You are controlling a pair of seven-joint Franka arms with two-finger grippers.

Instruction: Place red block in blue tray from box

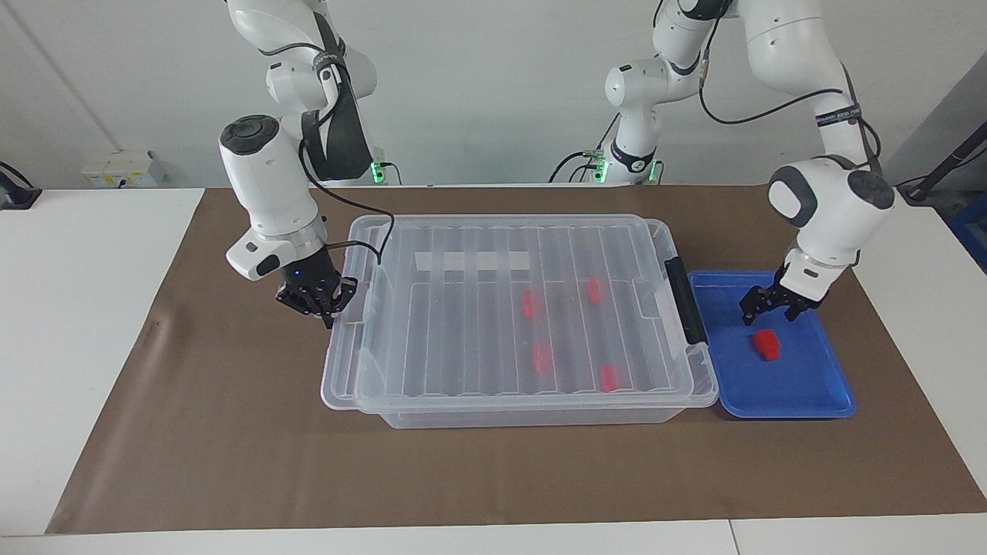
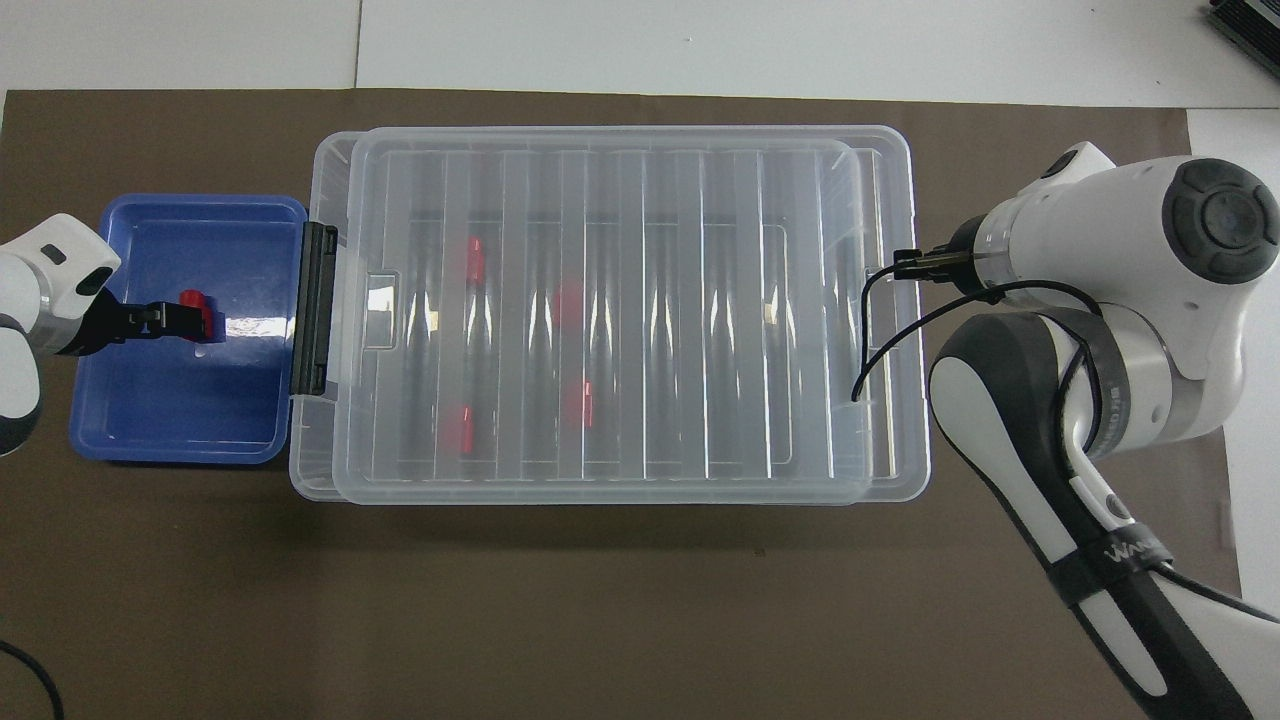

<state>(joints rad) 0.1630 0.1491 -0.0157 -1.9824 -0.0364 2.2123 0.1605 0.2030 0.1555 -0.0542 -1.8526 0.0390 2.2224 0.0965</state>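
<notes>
The right gripper [image 1: 325, 307] hangs at the lid's [image 1: 463, 324] edge toward the right arm's end of the table, fingertips pressed together. Whether they pinch the lid's rim, I cannot tell. The left gripper [image 1: 771, 310] is over the blue tray [image 1: 771, 389], fingers spread and holding nothing, a clear gap below them.

Under it the red block [image 1: 766, 344] lies alone on the tray's floor. It is small, chunky and bright red, about midway across the tray. The tray sits just beside the box [image 1: 540, 417], at the end with the black latch [image 1: 685, 301] (the left arm's end).

The ribbed clear lid covers nearly all of the box and overhangs a little toward the right arm's end. Through it show four more red blocks [image 1: 542, 356], blurred by the ribs: two nearer the robots, two farther. A white label strip [image 1: 472, 260] shows through it near the robots' side.

Everything rests on a brown mat [image 1: 493, 478].
</notes>
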